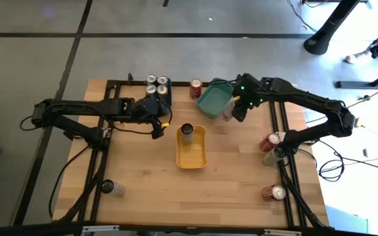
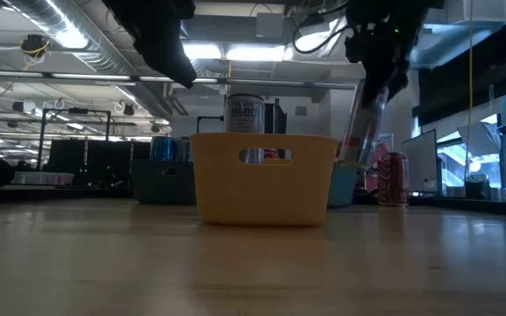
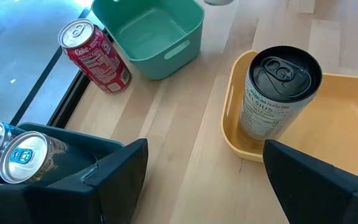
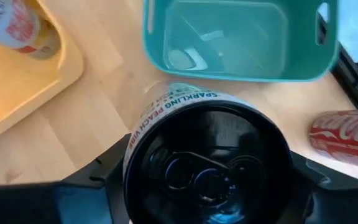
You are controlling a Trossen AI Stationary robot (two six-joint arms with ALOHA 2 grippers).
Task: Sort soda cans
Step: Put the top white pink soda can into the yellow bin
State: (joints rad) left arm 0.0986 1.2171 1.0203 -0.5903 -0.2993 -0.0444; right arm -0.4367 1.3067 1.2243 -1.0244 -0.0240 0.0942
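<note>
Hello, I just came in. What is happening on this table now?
The robot is sorting soda cans. The right gripper holds a pale can above the table, next to the empty teal bin. The left gripper hovers open beside the yellow bin, where one dark-topped can already stands. More cans wait at the table's edges, among them a red can.

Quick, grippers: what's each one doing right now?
Left gripper: open, empty, beside the yellow bin.
Right gripper: shut on a sparkling water can, by the teal bin.
</note>
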